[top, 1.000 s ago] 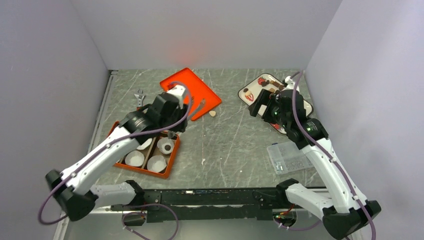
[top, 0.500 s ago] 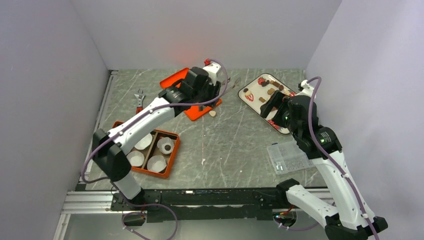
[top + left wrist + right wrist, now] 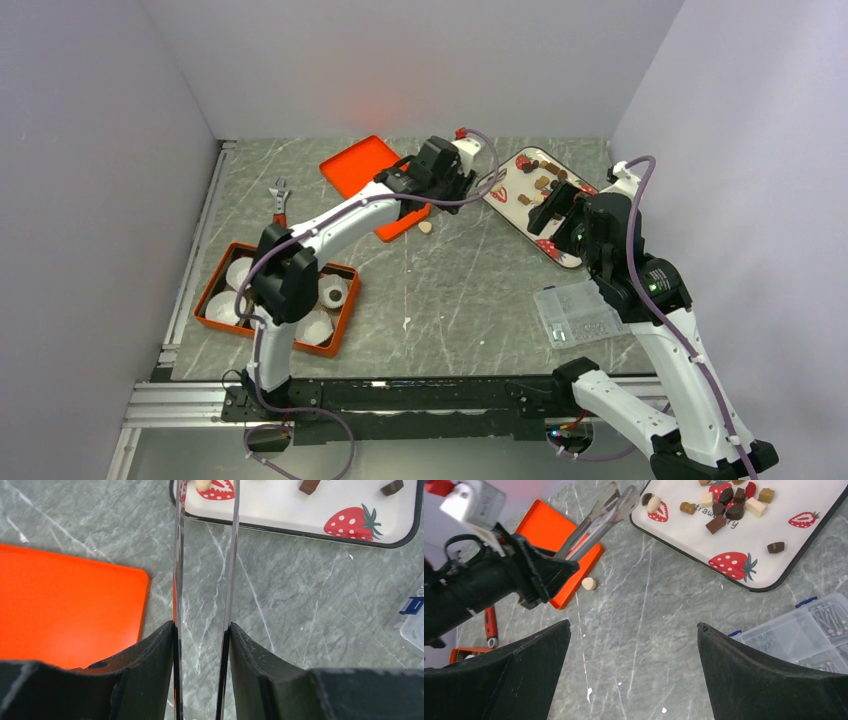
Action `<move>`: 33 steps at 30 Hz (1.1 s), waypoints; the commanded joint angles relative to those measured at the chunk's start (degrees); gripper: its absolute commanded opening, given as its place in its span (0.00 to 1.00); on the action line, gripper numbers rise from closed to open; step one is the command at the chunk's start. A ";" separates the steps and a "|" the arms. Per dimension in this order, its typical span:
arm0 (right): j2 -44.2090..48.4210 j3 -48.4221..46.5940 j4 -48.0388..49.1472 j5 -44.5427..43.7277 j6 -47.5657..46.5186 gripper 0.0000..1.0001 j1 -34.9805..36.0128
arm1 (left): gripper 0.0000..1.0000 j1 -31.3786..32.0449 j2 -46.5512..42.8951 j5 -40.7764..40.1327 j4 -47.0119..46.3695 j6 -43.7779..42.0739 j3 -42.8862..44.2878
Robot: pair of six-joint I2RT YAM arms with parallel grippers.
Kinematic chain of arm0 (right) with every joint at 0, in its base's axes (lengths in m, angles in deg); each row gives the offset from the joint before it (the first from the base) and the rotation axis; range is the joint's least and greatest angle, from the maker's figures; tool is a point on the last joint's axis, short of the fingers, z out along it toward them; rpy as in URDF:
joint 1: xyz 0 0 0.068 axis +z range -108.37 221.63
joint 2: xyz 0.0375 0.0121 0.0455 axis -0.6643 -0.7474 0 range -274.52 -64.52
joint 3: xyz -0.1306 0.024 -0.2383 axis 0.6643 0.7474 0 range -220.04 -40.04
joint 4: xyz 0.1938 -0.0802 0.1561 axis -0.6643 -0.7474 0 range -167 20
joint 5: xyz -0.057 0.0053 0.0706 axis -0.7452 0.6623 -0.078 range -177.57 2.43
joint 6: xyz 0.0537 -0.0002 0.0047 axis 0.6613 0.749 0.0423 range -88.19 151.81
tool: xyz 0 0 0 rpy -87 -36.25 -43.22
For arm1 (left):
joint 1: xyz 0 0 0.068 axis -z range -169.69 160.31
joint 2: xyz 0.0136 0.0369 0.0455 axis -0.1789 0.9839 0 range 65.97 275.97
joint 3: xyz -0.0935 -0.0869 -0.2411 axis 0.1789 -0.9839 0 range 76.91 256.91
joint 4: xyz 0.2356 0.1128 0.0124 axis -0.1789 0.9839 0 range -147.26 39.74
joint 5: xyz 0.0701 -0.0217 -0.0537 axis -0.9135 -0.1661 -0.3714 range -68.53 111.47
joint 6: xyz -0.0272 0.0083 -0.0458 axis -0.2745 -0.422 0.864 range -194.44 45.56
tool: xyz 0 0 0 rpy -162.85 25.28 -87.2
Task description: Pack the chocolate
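chocolate [image 3: 728,502] on tray [image 3: 744,537] far right, tongs [image 3: 610,511] over its left end, lid [image 3: 360,165] further left

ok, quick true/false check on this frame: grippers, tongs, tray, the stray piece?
1. The left gripper holds metal tongs. True.
2. The right gripper is shut on a chocolate. False: it is open and empty, above the table.
3. A tan chocolate lies on the table beside the orange lid. True.
4. The white tray is empty. False: several chocolates lie on it.
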State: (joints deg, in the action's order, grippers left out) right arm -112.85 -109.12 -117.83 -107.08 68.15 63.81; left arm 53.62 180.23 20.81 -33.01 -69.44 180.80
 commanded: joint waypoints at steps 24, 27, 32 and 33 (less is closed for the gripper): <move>0.16 -1.06 -1.85 -1.06 -0.81 1.00 0.01 | 0.44 1.03 21.34 -2.97 0.54 -3.25 22.11; -0.24 -1.14 -1.70 -1.02 -0.93 1.00 0.02 | 0.44 1.00 21.71 -2.62 0.72 -3.32 22.00; -0.70 -0.98 -1.19 -0.80 -1.08 1.00 -0.02 | 0.43 0.95 21.30 -1.54 0.37 -2.80 20.38; -0.83 -0.89 -1.10 -0.72 -1.01 1.00 0.01 | 0.43 1.06 21.09 -1.33 0.25 -2.61 19.87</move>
State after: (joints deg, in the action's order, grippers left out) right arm -113.51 -109.16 -120.11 -107.06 68.00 63.81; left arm 54.43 202.50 17.77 -31.68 -72.29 200.12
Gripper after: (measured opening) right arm 0.994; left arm 0.439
